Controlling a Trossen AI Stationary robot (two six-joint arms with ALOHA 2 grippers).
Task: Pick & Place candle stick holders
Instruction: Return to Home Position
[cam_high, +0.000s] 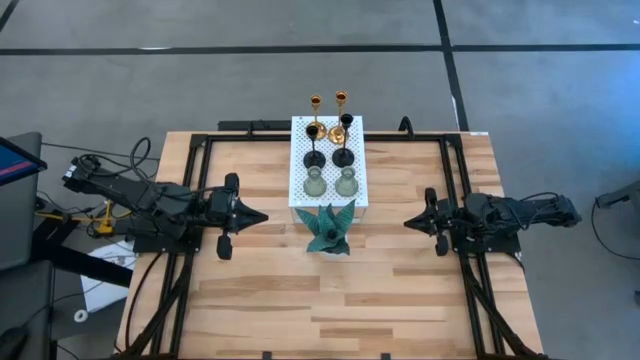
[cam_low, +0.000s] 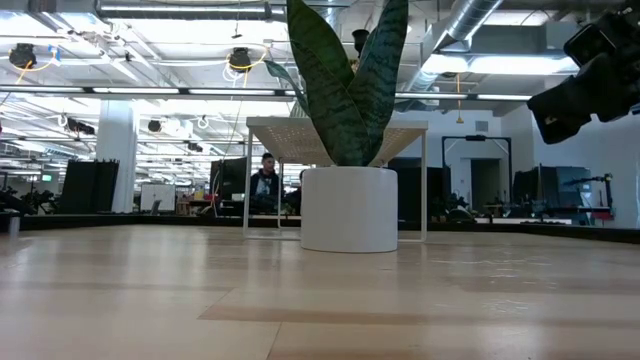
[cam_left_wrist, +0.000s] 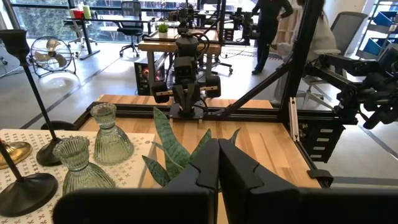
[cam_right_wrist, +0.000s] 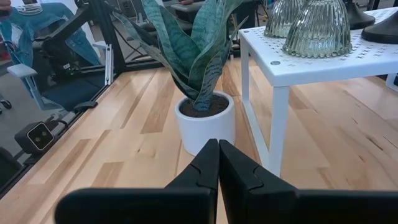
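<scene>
1. Note the left gripper (cam_high: 262, 214) low over the left half of the table (cam_high: 250, 300), tip aimed at the centre, fingers (cam_left_wrist: 205, 169) pressed flat together, narrow, gripping nothing.
2. Opposite it, over the right half, find the right gripper (cam_high: 408, 222), tip aimed back at the left one, likewise pinched closed on nothing.
3. Straight ahead of each tip and about midway between them, apart from both: a potted plant (cam_high: 330, 228) with long pointed green leaves in a white pot (cam_right_wrist: 205, 127).
4. Just past the plant, ahead of each gripper and off toward the table's far edge: a white perforated shelf (cam_high: 300, 135) on thin legs.
5. On that shelf, all six holders upright in three pairs, none touched by either gripper.
6. Closest to the grippers, at the shelf edge beside the plant: the ribbed glass candle holders (cam_high: 315, 184), side by side.
7. One row farther from the tips: the black candle holders (cam_high: 343, 157) on round bases.
8. Farthest from both grippers, at the shelf's far edge: the slim gold candle holders (cam_high: 341, 98).
</scene>
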